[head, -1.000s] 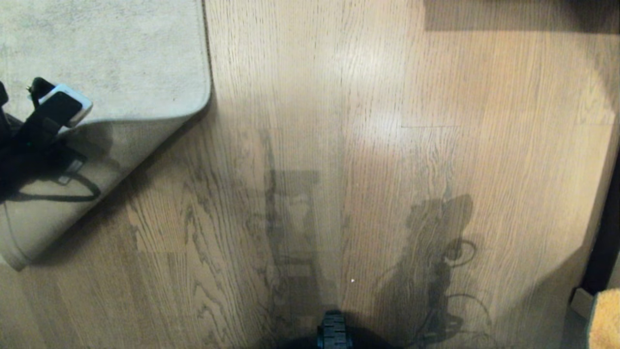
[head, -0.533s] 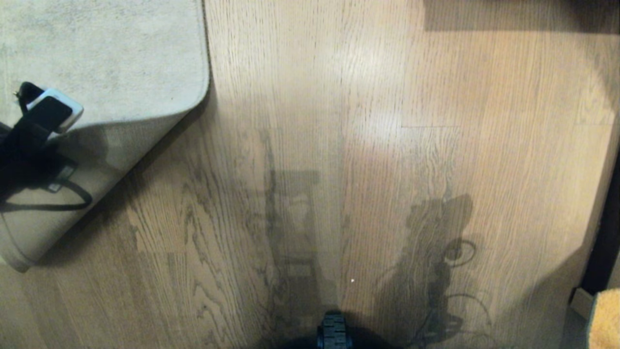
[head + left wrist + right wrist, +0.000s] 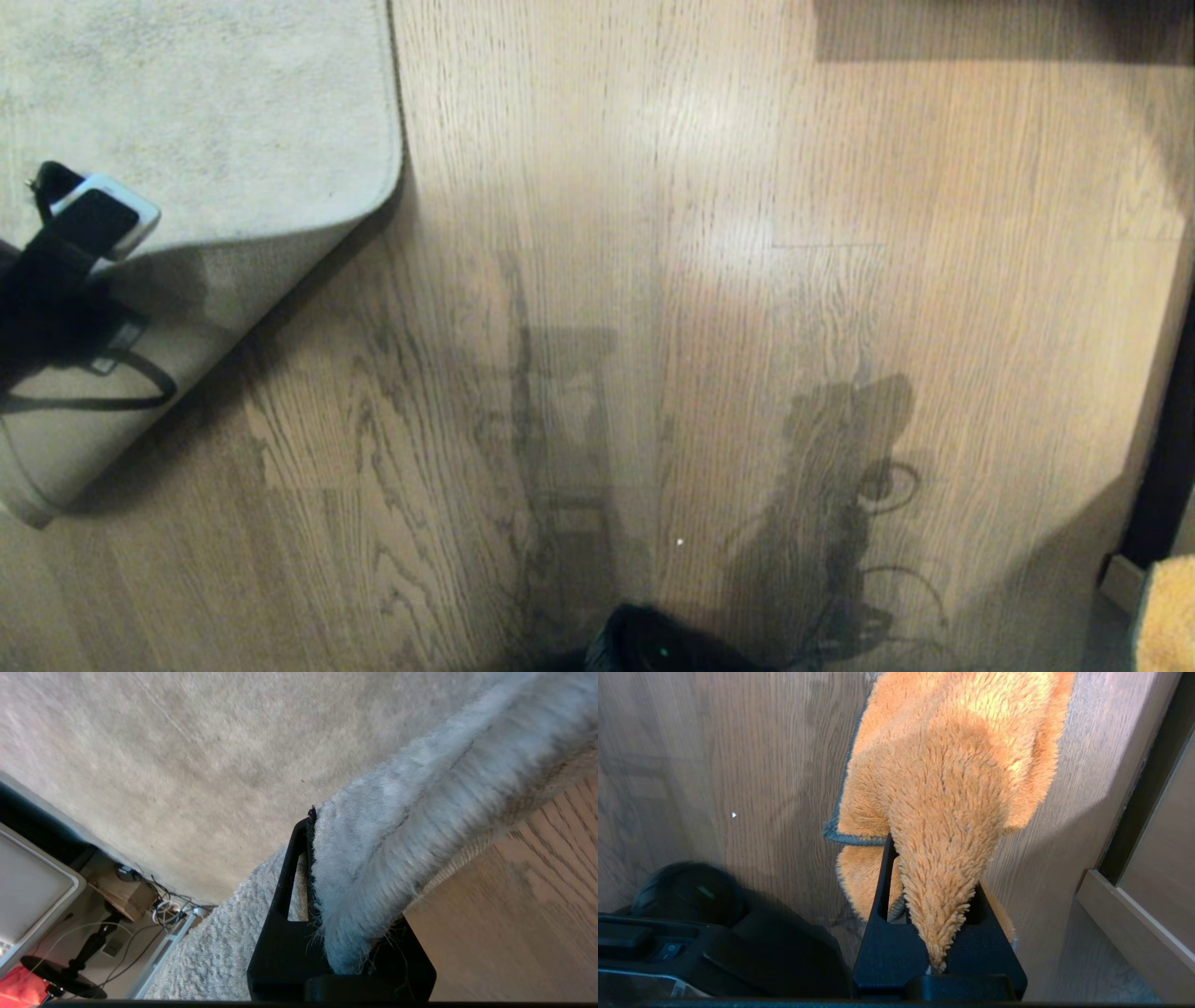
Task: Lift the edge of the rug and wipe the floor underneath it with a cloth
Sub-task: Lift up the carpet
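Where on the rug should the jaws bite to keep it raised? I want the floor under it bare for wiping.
Grip the rug edge at its bound border near the corner, coming in from the open floor side, jaws across the thin border. The left gripper already pinches it that way: the corner folds back diagonally and its darker underside shows.

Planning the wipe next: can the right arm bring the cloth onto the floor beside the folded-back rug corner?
Probably yes. The left claw holds the rug edge folded back, and the floor toward the right claw, shut on the cloth, shows nothing in between.
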